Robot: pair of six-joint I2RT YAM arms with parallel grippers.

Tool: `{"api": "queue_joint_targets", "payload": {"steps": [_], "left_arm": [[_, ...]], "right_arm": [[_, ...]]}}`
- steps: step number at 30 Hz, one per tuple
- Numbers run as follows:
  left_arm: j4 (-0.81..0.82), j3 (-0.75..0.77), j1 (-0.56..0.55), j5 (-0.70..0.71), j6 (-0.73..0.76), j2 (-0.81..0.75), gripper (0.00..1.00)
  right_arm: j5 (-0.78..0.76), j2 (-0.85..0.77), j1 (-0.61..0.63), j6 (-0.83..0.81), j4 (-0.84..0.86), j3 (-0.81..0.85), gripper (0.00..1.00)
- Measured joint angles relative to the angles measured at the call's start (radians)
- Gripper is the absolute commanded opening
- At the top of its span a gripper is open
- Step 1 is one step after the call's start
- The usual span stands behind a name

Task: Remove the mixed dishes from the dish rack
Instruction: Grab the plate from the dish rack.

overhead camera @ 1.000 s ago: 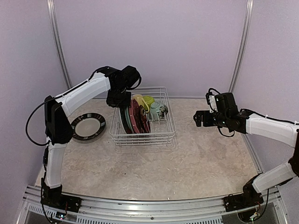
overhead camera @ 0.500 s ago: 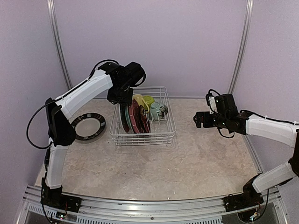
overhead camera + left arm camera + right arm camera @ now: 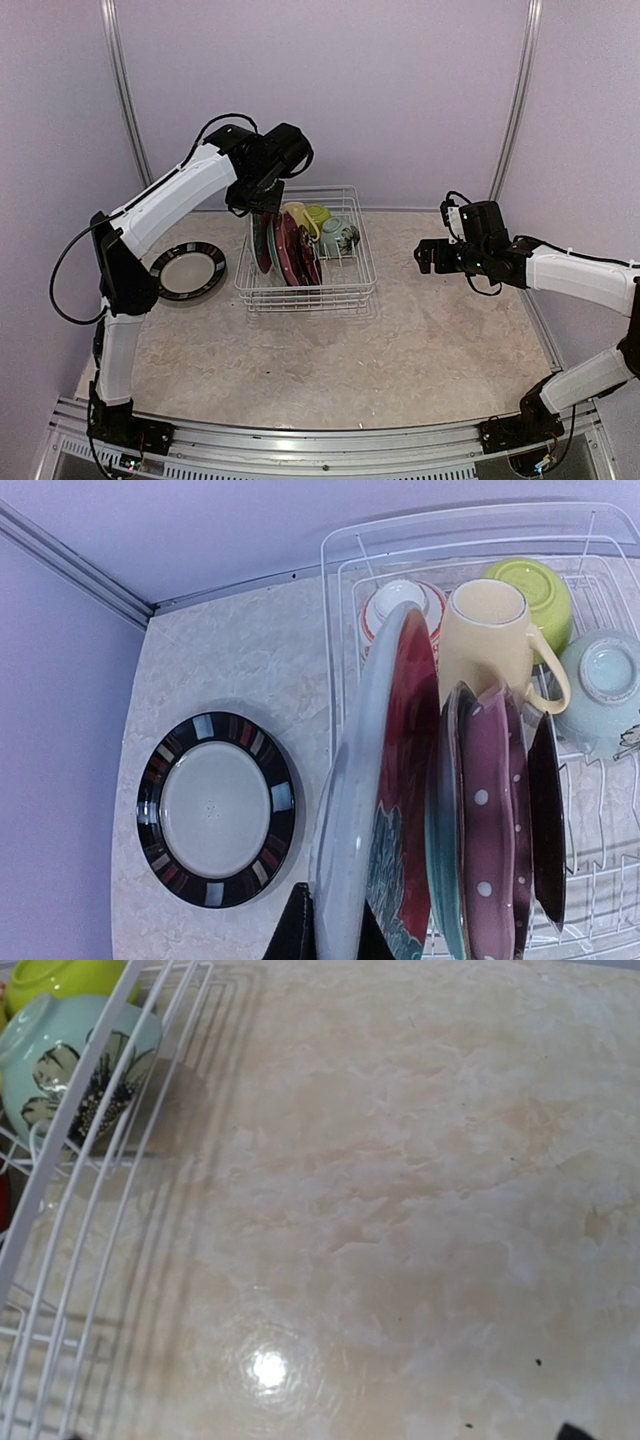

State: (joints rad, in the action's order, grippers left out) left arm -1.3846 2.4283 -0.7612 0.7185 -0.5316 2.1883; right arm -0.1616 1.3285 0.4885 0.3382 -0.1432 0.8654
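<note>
Red patterned plate (image 3: pixel 405 770) cut off below, left fingers (image 3: pixel 296 932) barely visible

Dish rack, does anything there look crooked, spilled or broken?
Nothing stands out. Plates stand upright in the dish rack, mug and bowls behind, nothing cracked or spilled. The jaws on the left arm grip the red patterned plate's rim; a striped plate lies flat beside the rack.
</note>
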Motion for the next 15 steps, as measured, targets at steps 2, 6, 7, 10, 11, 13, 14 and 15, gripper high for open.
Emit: {"api": "queue_joint_targets", "payload": {"steps": [2, 6, 7, 10, 11, 13, 14, 15], "left_arm": [[0.000, 0.000, -0.002, 0.004, 0.008, -0.019, 0.00], [0.003, -0.015, -0.002, 0.014, 0.029, -0.087, 0.00], [0.002, -0.024, -0.002, 0.013, 0.034, -0.105, 0.00], [-0.002, -0.069, 0.000, -0.001, 0.051, -0.181, 0.00], [-0.003, -0.081, 0.003, -0.006, 0.055, -0.204, 0.00], [-0.007, -0.105, 0.010, -0.018, 0.060, -0.250, 0.00], [-0.008, -0.118, 0.019, -0.027, 0.060, -0.269, 0.00], [-0.006, -0.135, 0.031, -0.040, 0.060, -0.289, 0.00]], "right_arm": [[0.000, 0.000, 0.000, 0.000, 0.000, 0.000, 1.00], [0.000, 0.000, 0.000, 0.000, 0.000, 0.000, 1.00], [0.000, 0.000, 0.000, 0.000, 0.000, 0.000, 1.00], [0.000, 0.000, 0.000, 0.000, 0.000, 0.000, 1.00], [0.000, 0.000, 0.000, 0.000, 0.000, 0.000, 1.00], [0.000, 0.000, 0.000, 0.000, 0.000, 0.000, 1.00], [0.000, 0.000, 0.000, 0.000, 0.000, 0.000, 1.00], [0.000, 0.000, 0.000, 0.000, 0.000, 0.000, 1.00]]}}
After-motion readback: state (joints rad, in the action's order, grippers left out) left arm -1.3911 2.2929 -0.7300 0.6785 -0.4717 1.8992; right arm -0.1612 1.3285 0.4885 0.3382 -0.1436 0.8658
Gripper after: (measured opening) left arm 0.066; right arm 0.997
